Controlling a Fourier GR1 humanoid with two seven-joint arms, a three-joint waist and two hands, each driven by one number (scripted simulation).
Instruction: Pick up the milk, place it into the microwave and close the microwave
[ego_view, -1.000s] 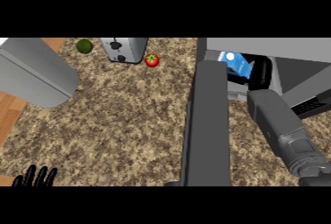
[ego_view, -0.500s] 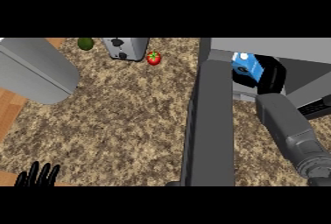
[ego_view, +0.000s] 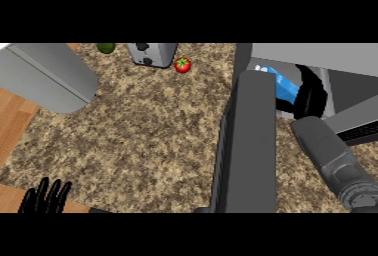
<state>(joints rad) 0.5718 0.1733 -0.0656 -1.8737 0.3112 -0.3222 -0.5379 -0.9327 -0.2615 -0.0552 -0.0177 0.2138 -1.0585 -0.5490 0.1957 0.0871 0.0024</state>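
At the lower left our left hand (ego_view: 46, 197) rests open, fingers straight and pointing up, holding nothing. Above it stands a smooth grey object (ego_view: 44, 75) with a rounded end, at the edge of the speckled brown stone counter (ego_view: 148, 130). Up and to the right of that hand, along the far edge, we see a small green rounded item (ego_view: 105, 48), a grey metal appliance (ego_view: 151, 52) with dark patches on top, and a round red fruit (ego_view: 182, 65) with a green top. The microwave (ego_view: 317, 52) stands open, its flat grey door (ego_view: 251, 145) swung out just left of our right hand (ego_view: 308, 97). That hand is inside the cavity. The blue milk (ego_view: 286, 86) carton sits in there too, just left of the hand. We cannot tell whether the hand grips the carton.
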